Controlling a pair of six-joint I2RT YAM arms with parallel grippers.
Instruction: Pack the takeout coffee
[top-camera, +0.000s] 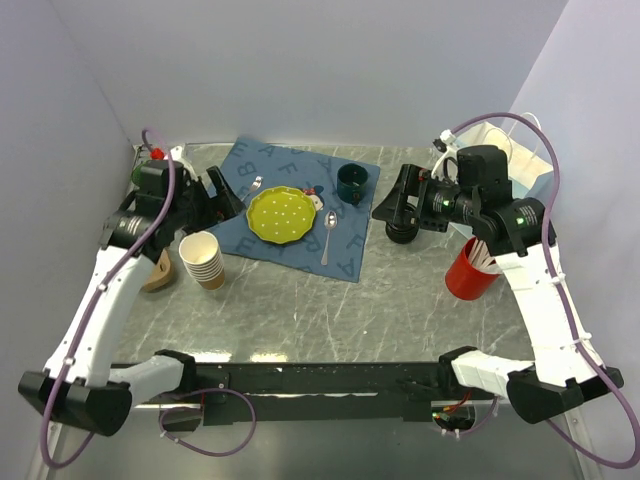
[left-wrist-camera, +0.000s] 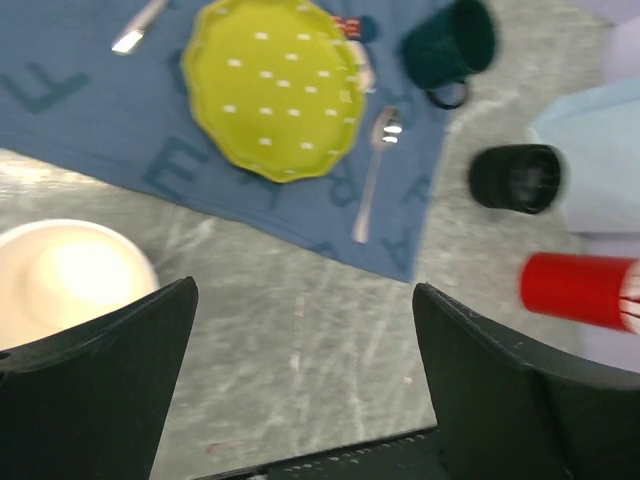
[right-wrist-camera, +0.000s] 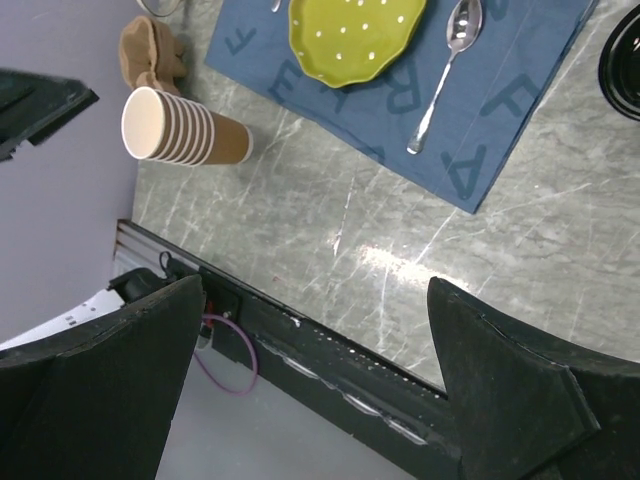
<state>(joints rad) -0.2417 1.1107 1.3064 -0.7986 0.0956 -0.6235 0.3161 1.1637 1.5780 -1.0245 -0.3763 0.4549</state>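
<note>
Right fingers parted wide, empty, well above upright takeout coffee on bench; left fingers parted too, empty, well apart. Looks like right arm's reach.

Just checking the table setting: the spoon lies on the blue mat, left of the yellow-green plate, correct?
Not quite. In the top external view the spoon does lie on the blue mat, but to the right of the yellow-green plate, not the left.

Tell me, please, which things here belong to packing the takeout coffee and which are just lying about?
Job: takeout coffee, right end effector.
Lying about: stacked paper cups, yellow-green plate, spoon, dark green mug, red cup, blue mat.
</note>
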